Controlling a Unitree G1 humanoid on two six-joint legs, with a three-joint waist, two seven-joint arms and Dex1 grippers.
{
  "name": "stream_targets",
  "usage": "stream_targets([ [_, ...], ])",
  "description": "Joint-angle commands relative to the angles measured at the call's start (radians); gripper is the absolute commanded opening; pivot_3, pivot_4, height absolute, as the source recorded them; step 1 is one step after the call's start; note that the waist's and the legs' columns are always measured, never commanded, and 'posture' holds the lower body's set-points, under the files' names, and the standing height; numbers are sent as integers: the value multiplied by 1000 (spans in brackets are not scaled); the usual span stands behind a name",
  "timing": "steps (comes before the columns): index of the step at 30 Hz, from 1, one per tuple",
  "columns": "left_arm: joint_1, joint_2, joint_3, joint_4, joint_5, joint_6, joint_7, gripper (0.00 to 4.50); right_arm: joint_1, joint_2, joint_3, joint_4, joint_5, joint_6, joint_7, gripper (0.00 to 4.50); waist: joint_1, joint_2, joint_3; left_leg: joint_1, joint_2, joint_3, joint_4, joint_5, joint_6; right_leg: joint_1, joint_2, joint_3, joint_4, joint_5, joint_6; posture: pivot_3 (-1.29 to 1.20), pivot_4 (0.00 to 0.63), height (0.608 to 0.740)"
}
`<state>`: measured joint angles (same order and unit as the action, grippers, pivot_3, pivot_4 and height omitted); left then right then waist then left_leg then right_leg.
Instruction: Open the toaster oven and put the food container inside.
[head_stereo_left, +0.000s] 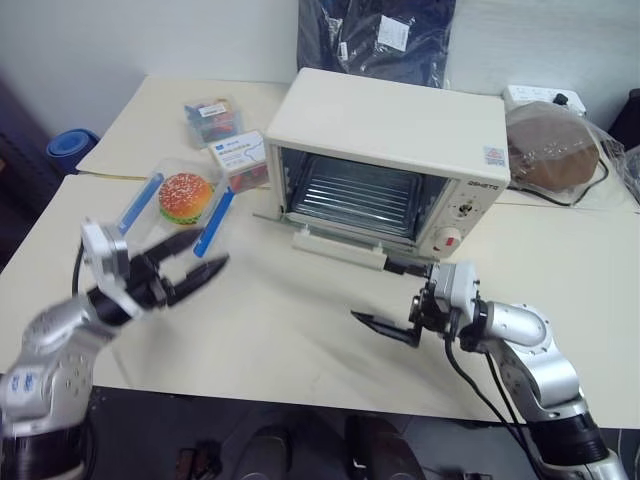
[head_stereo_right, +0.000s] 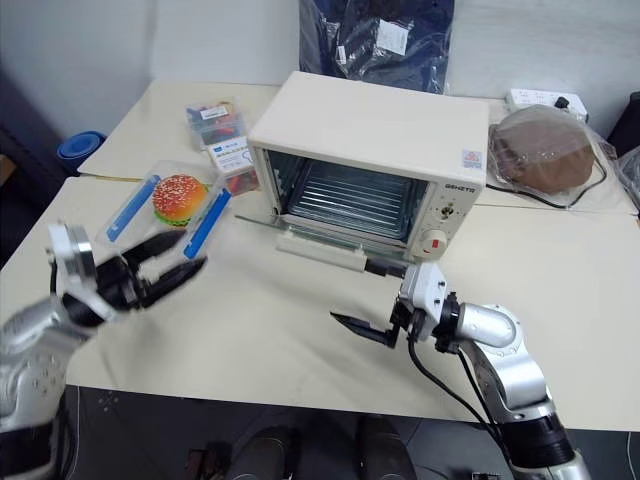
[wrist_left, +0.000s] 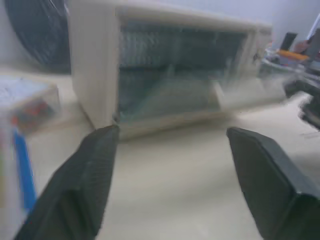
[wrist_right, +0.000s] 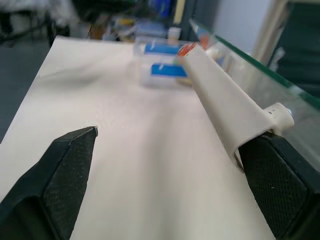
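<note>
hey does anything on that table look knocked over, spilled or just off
Nothing stands out. The toaster oven sits square with its glass door folded partway down, and the food container lies level to its left, lid on, burger inside. No spills or damage show.

Both head eyes look forward and down over the table (head_stereo_left: 300, 330), sharing the toaster oven (head_stereo_right: 370, 150). Each wrist camera sits low, close above the tabletop, only the left one facing that oven

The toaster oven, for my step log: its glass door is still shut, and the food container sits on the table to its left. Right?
No. The toaster oven door is already folded partway open, as the left eye view shows. The food container does sit on the table to its left.
</note>
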<state>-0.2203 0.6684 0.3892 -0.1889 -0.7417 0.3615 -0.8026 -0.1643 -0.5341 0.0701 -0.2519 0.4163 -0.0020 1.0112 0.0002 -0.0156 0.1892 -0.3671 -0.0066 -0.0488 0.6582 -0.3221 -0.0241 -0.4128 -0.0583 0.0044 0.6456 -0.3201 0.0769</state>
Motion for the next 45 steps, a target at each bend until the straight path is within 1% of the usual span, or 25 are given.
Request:
stream_targets([
  [1, -162, 24, -76, 94, 87, -17, 2, 2483, 5, -13, -13, -17, -9, -52, 24, 4500, -1, 0, 0, 1, -1, 0, 0, 0, 0, 1, 0, 1, 0, 0, 0, 0, 150, 740],
  [3, -260, 8, -133, 165, 128, -13, -8, 1886, 4, -14, -16, -11, -12, -58, 23, 4500, -4, 0, 0, 2, -1, 1, 0, 0, 0, 1, 0, 1, 0, 0, 1, 0, 150, 740],
  [6, -388, -25, -216, 304, 220, -73, -29, 932, 4, -15, -21, -8, -18, -61, 16, 4500, -6, 0, 0, 1, -1, 3, 0, 2, -3, 0, 1, 2, 0, 0, 1, 0, 150, 740],
  [9, -454, -55, -282, 389, 265, -122, -105, 106, 21, -17, -30, -13, -21, -60, 5, 4500, -5, 0, 0, -2, 0, 3, 2, 2, -3, -1, 1, 1, 0, 1, 1, 0, 150, 740],
  [11, -458, -59, -312, 388, 259, -102, -168, 43, 56, -26, -46, -24, -19, -63, 1, 4500, -4, 0, 0, -2, 0, 4, 2, 2, -3, -1, 1, 1, 0, 1, 2, 0, 150, 740],
  [13, -449, -54, -335, 378, 277, -105, -196, 43, 111, -34, -71, -38, -1, -73, 8, 4500, -1, 0, 0, -3, 0, 4, 2, 2, -3, -1, 1, 2, 0, 1, 2, 0, 150, 740],
  [16, -403, -35, -360, 346, 314, -129, -232, 43, 224, -44, -128, -51, 25, -109, 23, 4500, 0, 0, 0, -3, 0, 3, 3, 2, -3, -1, 1, 2, 0, 1, 2, 0, 150, 740],
  [18, -362, -27, -369, 340, 353, -154, -219, 43, 304, -54, -179, -41, 27, -140, 24, 4500, -1, 0, 0, -2, -1, 3, 3, 2, -3, -1, 0, 3, -1, 1, 2, 0, 150, 740],
  [21, -295, -22, -383, 296, 385, -161, -208, 43, 377, -68, -257, -17, 35, -175, 27, 4500, -4, 0, 0, 0, -1, 4, 3, 1, -1, 1, 0, 4, 0, 1, 2, 0, 150, 740],
  [23, -257, -23, -402, 267, 425, -171, -189, 43, 385, -69, -298, 3, 41, -190, 20, 4500, -4, 0, 0, 1, 0, 4, 4, -1, 1, 1, 1, 4, 1, 1, 2, 0, 150, 740],
  [26, -215, -37, -426, 238, 464, -170, -162, 43, 360, -73, -329, 21, 43, -187, 10, 4500, -3, 0, 0, 2, 0, 4, 4, -1, 1, 2, 0, 4, 2, 1, 2, 0, 150, 740],
  [29, -184, -71, -430, 230, 508, -184, -88, 43, 292, -51, -345, 23, 44, -147, -67, 4500, -2, 0, 0, 2, 0, 4, 4, 0, 1, 2, 0, 4, 2, 1, 2, 0, 150, 740],
  [32, -154, -91, -422, 203, 506, -176, -66, 43, 245, -34, -332, 24, 14, -153, -116, 4500, -1, 0, 0, 1, 0, 3, 4, 0, 1, 1, 0, 4, 2, 1, 2, 0, 150, 740],
  [33, -126, -102, -401, 168, 473, -152, -56, 220, 226, -34, -316, 15, 35, -131, -109, 4500, -1, 0, 0, 1, 0, 3, 4, 0, 0, 1, 0, 3, 2, 1, 2, 0, 150, 740],
  [35, -36, -131, -315, 38, 330, -75, -40, 667, 195, -48, -287, -31, 151, -32, -62, 4500, -6, 0, 0, 1, 0, 3, 4, 0, 0, 1, 0, 3, 1, 1, 2, 0, 150, 740],
  [36, 5, -140, -271, -22, 288, -77, -32, 948, 178, -53, -278, -48, 197, -8, -30, 4500, -7, 0, 0, 0, 0, 4, 4, 0, -1, 1, 0, 4, 1, 1, 2, 0, 150, 740],
  [38, 82, -141, -186, -123, 230, -47, 10, 1608, 139, -37, -277, -53, 204, -37, -18, 4500, -9, 0, 0, -1, 1, 3, 4, 0, -1, 0, 0, 4, 0, 1, 2, 0, 150, 740],
  [39, 141, -138, -113, -176, 180, -11, 43, 1891, 127, -33, -272, -49, 194, -61, -1, 4500, -9, 0, 0, -1, 1, 3, 4, 0, -1, 0, 0, 4, 0, 1, 2, 0, 150, 740],
  [40, 207, -133, -31, -222, 157, 25, 89, 2210, 114, -30, -264, -44, 184, -82, 14, 4500, -8, 0, 0, -1, 1, 3, 4, 0, 0, 0, 0, 4, 0, 1, 2, 0, 150, 740],
  [41, 252, -130, 23, -254, 141, 48, 122, 2552, 107, -28, -258, -40, 178, -94, 28, 4500, -8, 0, 0, 0, 1, 2, 4, -1, 0, 1, 0, 3, 0, 1, 2, 0, 150, 740],
  [43, 393, -136, 168, -284, 110, 61, 145, 3136, 76, -23, -230, -23, 170, -120, 70, 4500, -8, 0, 0, 1, 2, 2, 4, -2, 1, 2, 0, 4, 0, 1, 2, 0, 150, 740],
  [45, 521, -171, 313, -273, 60, 68, 169, 3813, 46, -12, -196, -7, 167, -140, 107, 4500, -10, 0, 0, 2, 2, 3, 3, -2, 2, 2, 0, 4, 0, 1, 2, 0, 150, 740],
])
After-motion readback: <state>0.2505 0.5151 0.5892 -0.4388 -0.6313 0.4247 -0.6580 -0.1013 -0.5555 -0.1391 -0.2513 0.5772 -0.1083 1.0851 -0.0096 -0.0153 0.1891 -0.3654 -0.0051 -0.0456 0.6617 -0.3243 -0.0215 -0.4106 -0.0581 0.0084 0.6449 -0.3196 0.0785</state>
